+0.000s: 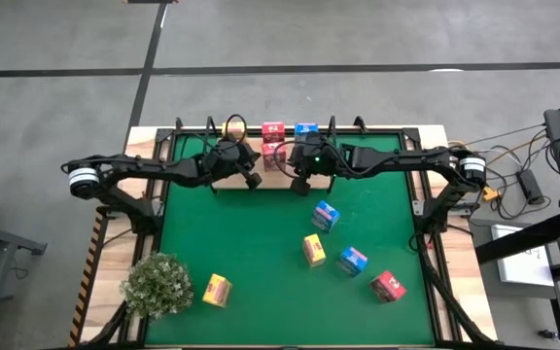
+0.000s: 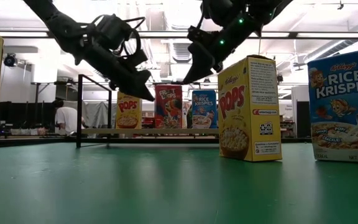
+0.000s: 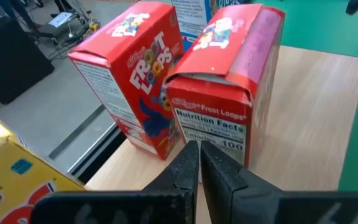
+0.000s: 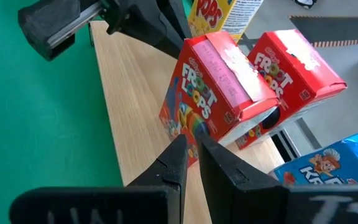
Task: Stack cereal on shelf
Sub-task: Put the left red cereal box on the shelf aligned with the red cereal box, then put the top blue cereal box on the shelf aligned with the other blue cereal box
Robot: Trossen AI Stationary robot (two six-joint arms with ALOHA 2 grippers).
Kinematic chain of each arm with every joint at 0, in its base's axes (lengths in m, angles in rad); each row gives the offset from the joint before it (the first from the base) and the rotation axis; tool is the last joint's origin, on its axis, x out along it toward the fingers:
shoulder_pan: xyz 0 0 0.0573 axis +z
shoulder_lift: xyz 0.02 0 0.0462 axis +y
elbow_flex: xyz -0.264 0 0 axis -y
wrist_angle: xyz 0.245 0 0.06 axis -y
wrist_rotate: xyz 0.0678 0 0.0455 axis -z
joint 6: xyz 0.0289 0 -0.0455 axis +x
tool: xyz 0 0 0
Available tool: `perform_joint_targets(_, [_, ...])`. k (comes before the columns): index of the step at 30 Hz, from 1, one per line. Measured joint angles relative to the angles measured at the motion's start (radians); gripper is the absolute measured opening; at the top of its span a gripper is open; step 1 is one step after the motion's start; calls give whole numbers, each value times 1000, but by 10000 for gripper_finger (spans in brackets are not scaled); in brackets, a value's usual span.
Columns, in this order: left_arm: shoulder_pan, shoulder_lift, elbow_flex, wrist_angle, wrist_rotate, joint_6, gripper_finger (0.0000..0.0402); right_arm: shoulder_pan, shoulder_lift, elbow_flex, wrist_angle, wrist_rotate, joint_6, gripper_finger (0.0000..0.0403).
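High view: both arms reach over the wooden shelf (image 1: 278, 181) at the far edge of the green mat (image 1: 261, 272). On the shelf stand a yellow box (image 1: 233, 128), two red boxes (image 1: 273, 131) and a blue box (image 1: 306, 130). The left gripper (image 1: 253, 180) hangs just beside the nearer red box (image 3: 229, 81), jaws together, holding nothing. The right gripper (image 1: 299, 183) hovers near it too, fingers nearly together and empty. Five more boxes lie scattered on the mat's near part, with a plant (image 1: 158, 284) at the near left.
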Motion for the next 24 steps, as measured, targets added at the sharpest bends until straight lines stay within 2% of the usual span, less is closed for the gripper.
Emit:
perform_joint_targets(13, [6, 34, 0, 63, 0, 1, 0, -52, 1, -40, 14, 14, 48, 31])
perform_joint_targets(19, [7, 29, 0, 53, -1, -9, 0, -90, 1, -96, 109, 9, 60, 31])
perform_joint_targets(24, [-17, -25, 0, -15, -1, -46, 0, -67, -6, -106, 184, 6, 49, 31])
